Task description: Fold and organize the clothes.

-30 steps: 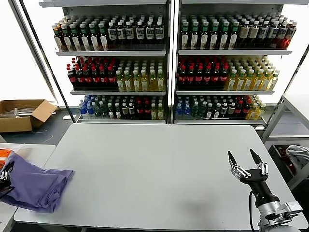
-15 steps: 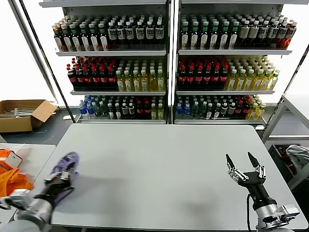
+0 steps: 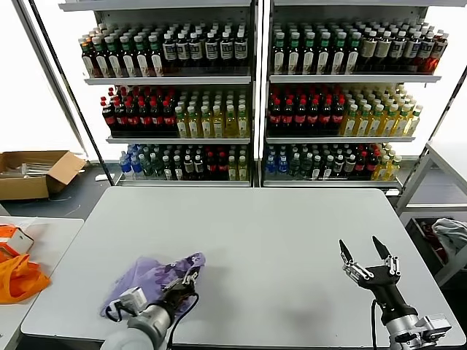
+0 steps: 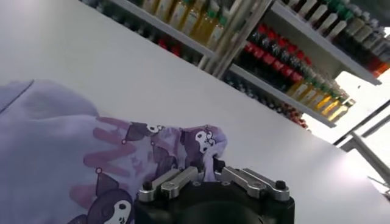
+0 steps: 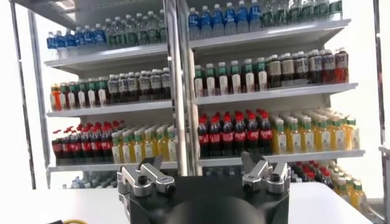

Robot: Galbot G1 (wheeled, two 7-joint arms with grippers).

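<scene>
Lavender T-shirt lies bunched at the table's seven o'clock, pinched in the nearly closed left hand. Right hand waits at four o'clock, fingers spread, empty. Releasing now risks a crumpled heap, print-side up.

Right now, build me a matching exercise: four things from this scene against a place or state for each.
Things:
1. lavender T-shirt
2. left end effector
3. right end effector
4. orange fabric

States:
A. open, holding nothing, above the table's right side
B. on the side table at far left
C. crumpled, print showing, near the table's front left
D. pinching lavender cloth

Pairs: 1-C, 2-D, 3-A, 4-B
</scene>
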